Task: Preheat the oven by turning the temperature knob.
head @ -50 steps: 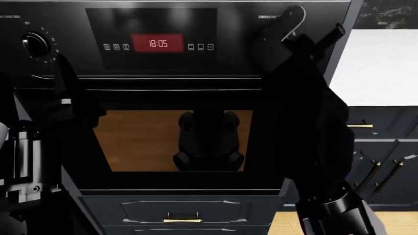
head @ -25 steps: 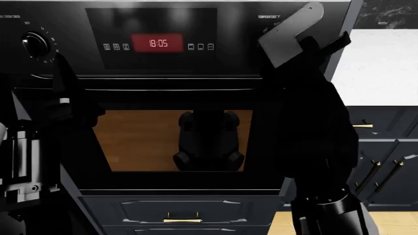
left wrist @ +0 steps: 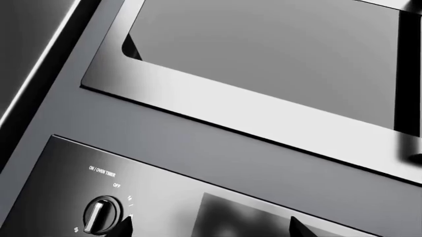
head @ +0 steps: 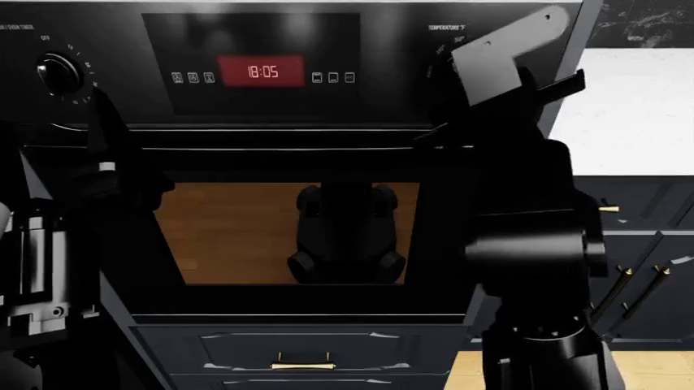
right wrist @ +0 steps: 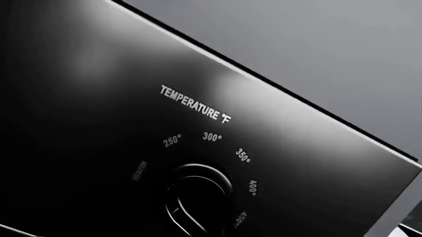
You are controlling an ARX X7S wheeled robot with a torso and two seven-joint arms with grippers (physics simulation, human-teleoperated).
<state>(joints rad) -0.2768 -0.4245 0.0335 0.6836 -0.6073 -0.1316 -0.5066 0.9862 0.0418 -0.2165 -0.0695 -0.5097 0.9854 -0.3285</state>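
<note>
Here, in the head view, the large glossy black oven [head: 271,162] fills the middle, its red digital clock [head: 262,71] reading 18:05. The black right gripper [head: 509,65] is raised against the panel's right end, covering the knob there; how far its jaws stand apart cannot be told. The dark left gripper [head: 103,130] hangs below the round black timer knob [head: 60,75], its opening unclear. In the left wrist view, that knob [left wrist: 101,216] shows. In the right wrist view, the black temperature knob [right wrist: 194,202] sits close under the numbered dial.
</note>
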